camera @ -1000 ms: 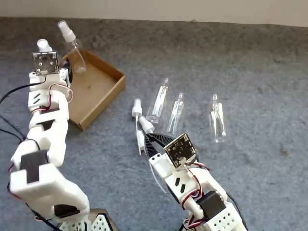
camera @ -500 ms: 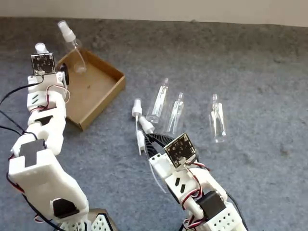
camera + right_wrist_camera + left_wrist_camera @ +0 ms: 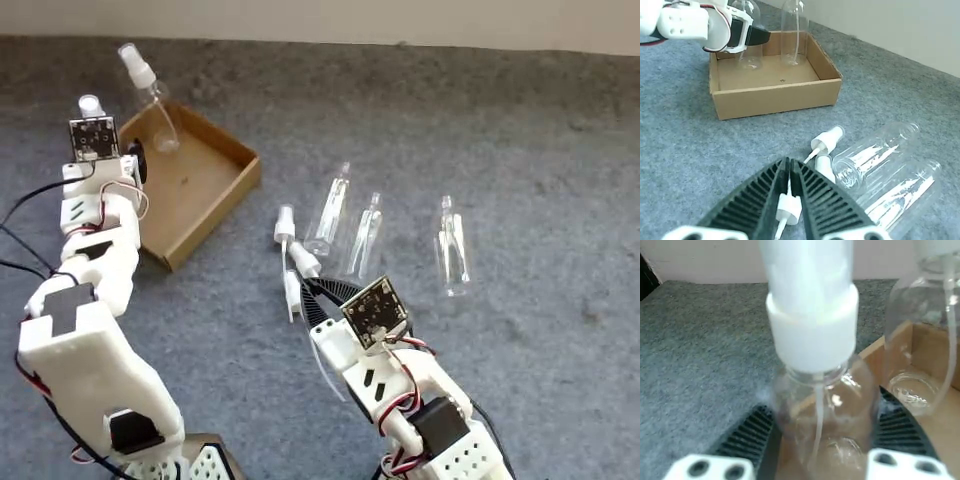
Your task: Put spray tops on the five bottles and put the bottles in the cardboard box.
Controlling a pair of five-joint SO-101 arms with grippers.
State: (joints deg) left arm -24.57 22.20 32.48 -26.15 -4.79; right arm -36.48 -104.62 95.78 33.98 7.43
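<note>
My left gripper (image 3: 95, 125) is at the far left corner of the cardboard box (image 3: 213, 213), shut on an upright clear bottle (image 3: 820, 405) with a white spray top (image 3: 90, 103). Its base looks close to the box floor (image 3: 771, 76). A second topped bottle (image 3: 152, 98) stands in the box beside it. My right gripper (image 3: 790, 176) is low over the carpet, shut and empty above a white spray top (image 3: 787, 207). Two more spray tops (image 3: 826, 140) lie just beyond it. Three uncapped bottles (image 3: 328, 210) (image 3: 362, 236) (image 3: 452, 248) lie on the carpet.
Grey carpet covers the table, with open room to the right of the lying bottles and between the box and the spray tops. A pale wall runs along the far edge. The left arm's links stand along the left side of the box.
The left wrist has shifted a little toward the near side and lower, with the bottle still between its fingers. The right arm and the loose bottles have not moved.
</note>
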